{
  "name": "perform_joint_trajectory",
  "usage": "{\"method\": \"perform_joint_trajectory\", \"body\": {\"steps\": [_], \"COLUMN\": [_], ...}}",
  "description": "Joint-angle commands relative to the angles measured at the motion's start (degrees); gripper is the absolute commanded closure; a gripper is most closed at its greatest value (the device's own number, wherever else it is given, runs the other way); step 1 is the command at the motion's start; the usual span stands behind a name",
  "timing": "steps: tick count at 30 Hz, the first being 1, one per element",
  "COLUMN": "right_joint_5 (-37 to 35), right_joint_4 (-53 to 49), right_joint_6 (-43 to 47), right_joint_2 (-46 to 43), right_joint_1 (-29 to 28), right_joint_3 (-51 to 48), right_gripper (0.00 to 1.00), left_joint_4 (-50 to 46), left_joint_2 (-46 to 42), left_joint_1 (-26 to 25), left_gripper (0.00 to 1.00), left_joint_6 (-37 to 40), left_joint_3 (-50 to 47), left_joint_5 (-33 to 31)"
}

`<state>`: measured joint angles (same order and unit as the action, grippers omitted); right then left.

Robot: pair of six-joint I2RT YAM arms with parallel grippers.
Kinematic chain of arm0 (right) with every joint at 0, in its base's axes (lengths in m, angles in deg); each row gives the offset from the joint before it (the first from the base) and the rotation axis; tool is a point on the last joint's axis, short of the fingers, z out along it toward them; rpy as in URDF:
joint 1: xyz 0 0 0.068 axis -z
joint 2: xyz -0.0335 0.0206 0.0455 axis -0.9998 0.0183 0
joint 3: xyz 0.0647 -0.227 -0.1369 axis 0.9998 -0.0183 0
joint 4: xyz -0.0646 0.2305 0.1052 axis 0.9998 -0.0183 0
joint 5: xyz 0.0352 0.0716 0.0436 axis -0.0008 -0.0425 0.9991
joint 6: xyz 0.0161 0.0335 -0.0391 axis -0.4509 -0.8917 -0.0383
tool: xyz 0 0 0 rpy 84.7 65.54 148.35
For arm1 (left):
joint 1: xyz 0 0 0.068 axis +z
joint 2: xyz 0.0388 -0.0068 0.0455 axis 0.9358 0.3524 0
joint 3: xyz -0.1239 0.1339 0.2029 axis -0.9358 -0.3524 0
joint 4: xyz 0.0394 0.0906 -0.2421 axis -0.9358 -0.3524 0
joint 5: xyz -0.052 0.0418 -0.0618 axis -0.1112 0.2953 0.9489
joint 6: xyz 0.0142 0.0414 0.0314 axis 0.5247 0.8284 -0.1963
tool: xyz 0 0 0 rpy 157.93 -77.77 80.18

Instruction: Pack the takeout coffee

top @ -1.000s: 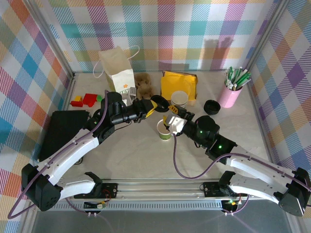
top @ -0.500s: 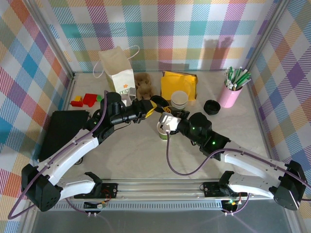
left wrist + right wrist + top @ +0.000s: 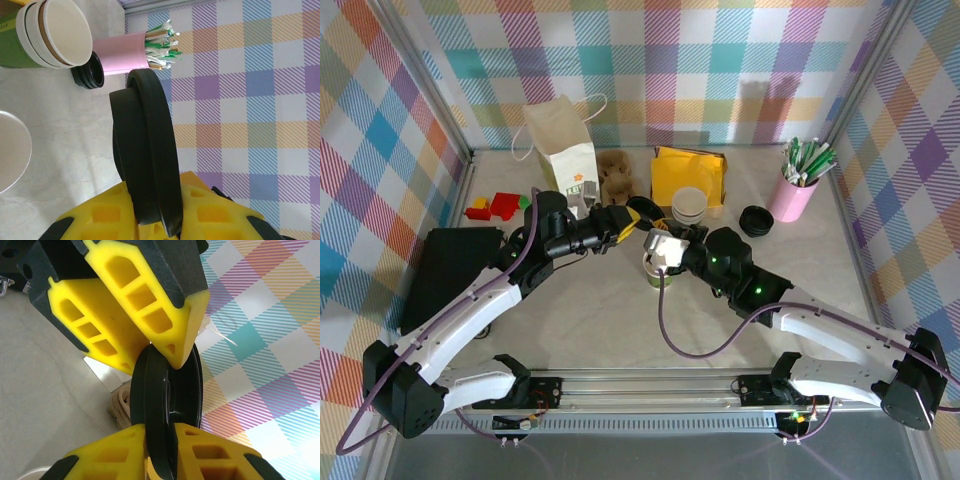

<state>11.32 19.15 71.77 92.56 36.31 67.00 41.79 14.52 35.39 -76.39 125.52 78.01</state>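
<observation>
A round black lid (image 3: 641, 212) hangs edge-on above the table, gripped from both sides. My left gripper (image 3: 157, 189) is shut on the lid's (image 3: 147, 160) lower rim. From the opposite side my right gripper (image 3: 160, 430) is shut on the same lid (image 3: 167, 385), and the left gripper's yellow fingers (image 3: 150, 315) pinch it from above. The takeout coffee cup (image 3: 658, 277), cream with a green band, stands lidless just below the right gripper (image 3: 651, 235). Its open rim (image 3: 12, 150) shows at the left edge of the left wrist view.
Behind the cup stand a stack of lidless cups (image 3: 689, 205), a stack of black lids (image 3: 756, 220) and a pink cup of sticks (image 3: 795, 190). A paper bag (image 3: 563, 150), a yellow packet (image 3: 688, 170), toy blocks (image 3: 495, 207) and a black tray (image 3: 445, 265) lie left and behind.
My right gripper has closed on the lid. The left arm has held still with the lid.
</observation>
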Motion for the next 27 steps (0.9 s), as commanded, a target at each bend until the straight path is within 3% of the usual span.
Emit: {"method": "perform_joint_trajectory", "body": {"steps": [1,7,10,12,15,18,20,23,27], "right_joint_5": [-2.26,-2.35,-2.39,-1.93,-0.04,3.60,7.14,16.41,35.31], "right_joint_4": [-0.52,-2.42,-3.93,-5.75,-12.36,-22.42,-28.33,-34.36,-34.61], "right_joint_6": [-1.86,-2.81,-3.57,-5.22,-11.30,-21.60,-29.20,-41.57,-61.80], "right_joint_2": [0.72,1.70,1.79,1.35,0.32,-0.30,-0.54,-1.17,-2.76], "right_joint_1": [0.00,0.00,0.00,0.00,0.39,2.15,4.21,9.38,19.90], "right_joint_3": [2.70,4.25,4.78,5.24,7.59,11.88,14.11,15.92,14.05], "right_gripper": [0.80,0.98,1.00,1.00,1.00,1.00,1.00,1.00,1.00], "left_joint_4": [0.30,-0.01,-0.04,0.16,-5.21,-12.17,-16.66,-22.10,-22.59], "left_joint_2": [-2.18,-2.90,-3.33,-3.79,-5.06,-7.41,-8.99,-10.27,-11.34], "left_joint_1": [-0.21,-0.21,-0.21,-0.06,0.26,0.72,1.24,1.96,2.34], "left_gripper": [0.94,0.94,0.91,0.80,0.54,0.39,0.30,0.27,0.27], "left_joint_6": [-0.91,-0.69,-0.28,0.41,5.20,11.90,15.83,21.76,26.84], "left_joint_3": [-0.35,-0.78,-0.86,-0.70,2.01,5.38,7.26,9.25,8.73], "left_joint_5": [3.11,2.85,2.54,1.98,-0.16,-4.62,-7.81,-11.44,-13.03]}}
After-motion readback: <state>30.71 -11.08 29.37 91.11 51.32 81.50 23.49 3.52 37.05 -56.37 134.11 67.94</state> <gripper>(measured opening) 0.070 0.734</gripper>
